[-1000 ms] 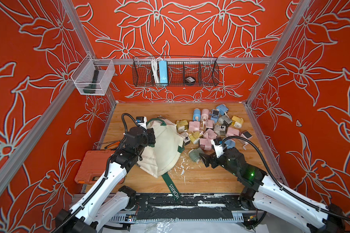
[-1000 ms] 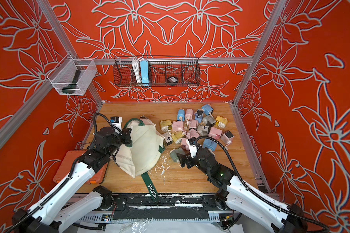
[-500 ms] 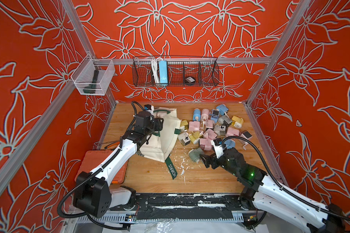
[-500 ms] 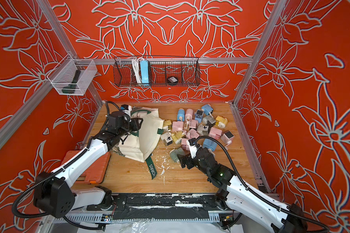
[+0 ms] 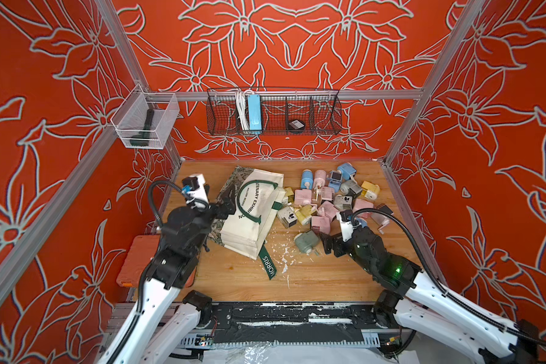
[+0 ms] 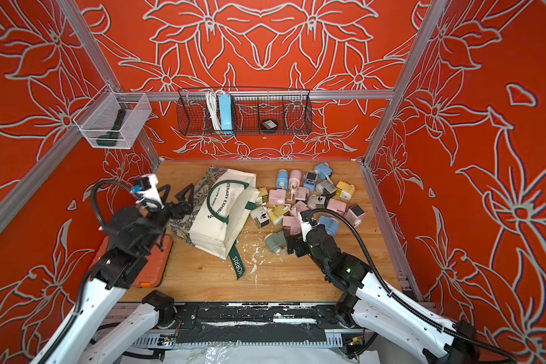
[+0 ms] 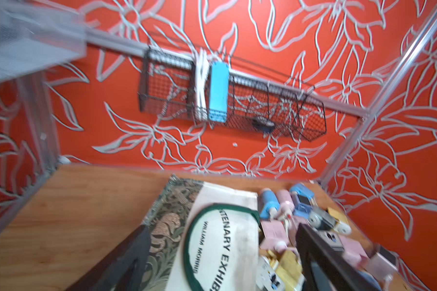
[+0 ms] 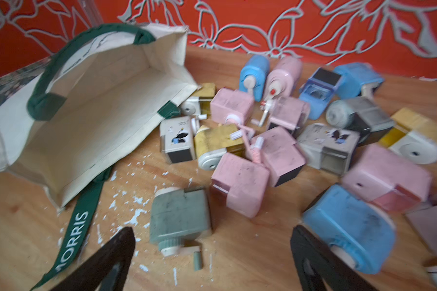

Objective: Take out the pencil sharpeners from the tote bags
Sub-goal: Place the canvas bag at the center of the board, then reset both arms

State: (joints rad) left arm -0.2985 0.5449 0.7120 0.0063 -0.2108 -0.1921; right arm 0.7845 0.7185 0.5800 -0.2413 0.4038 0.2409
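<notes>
The left arm rises from 7 o'clock, elbow bent above the orange plastic case (image 6: 153,263) at the counter's (image 5: 312,283) 8 o'clock edge, and its forearm points toward 12 o'clock. The left gripper (image 6: 174,196) has its jaws spread wide with nothing between them. It hovers high above the counter, clear of the leafy patterned base of the cream canvas tote bag with dark green handles (image 5: 252,217); it does not touch the cloth. That bag lies on its side at about 10 o'clock of the counter's middle. Its mouth opens toward 4 o'clock and shows only cream lining in the right wrist view, and a handle lettered "MORRIS" trails toward 6 o'clock. The right arm comes in low from 5 o'clock, its wrist aimed at 10 o'clock. The right gripper (image 6: 292,247) is also wide open and grips nothing. A grey-green boxy plastic crank sharpener (image 8: 179,216) lies on the wood just ahead of its fingertips. The other pastel plastic pencil sharpeners (image 5: 327,201) lie heaped at 1 to 2 o'clock, beside the bag's mouth.
</notes>
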